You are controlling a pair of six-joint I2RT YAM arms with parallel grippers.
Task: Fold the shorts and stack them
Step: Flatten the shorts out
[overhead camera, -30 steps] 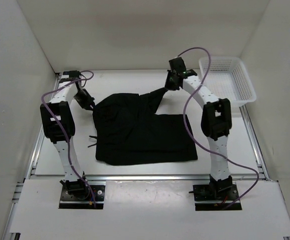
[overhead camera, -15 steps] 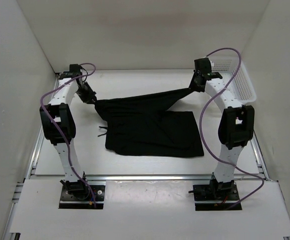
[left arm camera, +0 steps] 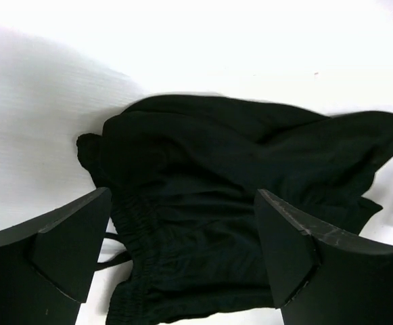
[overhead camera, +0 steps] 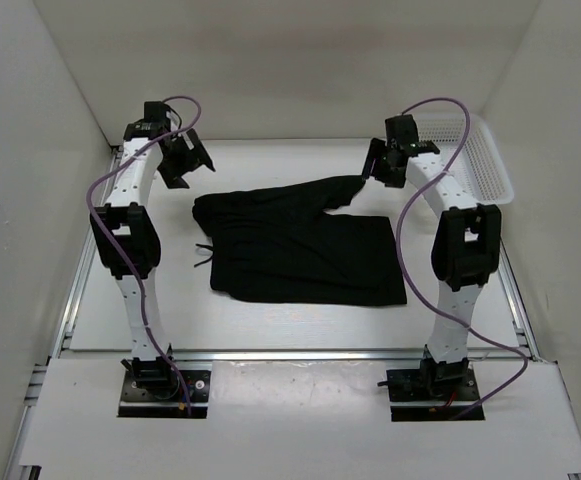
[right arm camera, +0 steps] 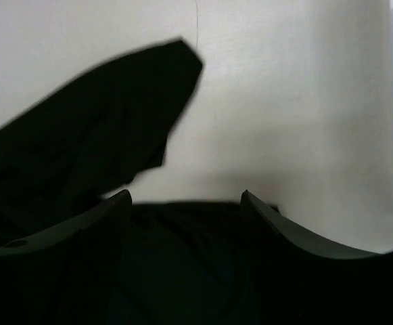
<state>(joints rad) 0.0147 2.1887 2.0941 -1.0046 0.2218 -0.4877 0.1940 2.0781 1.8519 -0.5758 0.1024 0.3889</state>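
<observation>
1. The plain black soft-cloth shorts lie flat on the white table, left of the white mesh plastic basket and well clear of it. The waistband end is the end farthest from the basket, and both legs point toward it.
2. The near leg looks pretty square. The far leg splays out at an angle, with its tip reaching up toward the basket side.
3. The left gripper sits out past the waistband corner, on the far side of the shorts from the basket. The wrist view shows its jaws spread wide with nothing in them, just cloth lying underneath.
4. The right gripper hangs between the basket and the tip of that splayed leg. Its jaws are apart too, and I can't see it pinching anything.
5. My read is that we're at the laying-out stage. The cloth is down but there's no fold in it yet, and nothing is stacked.
6. For the next move I'd guess both grippers come back down for matching pinches on one edge and carry it across together. That crooked leg probably wants lining up first. Thin cloth flat on a table is hard to get under, so a missed or uneven grab is the thing to watch.
</observation>
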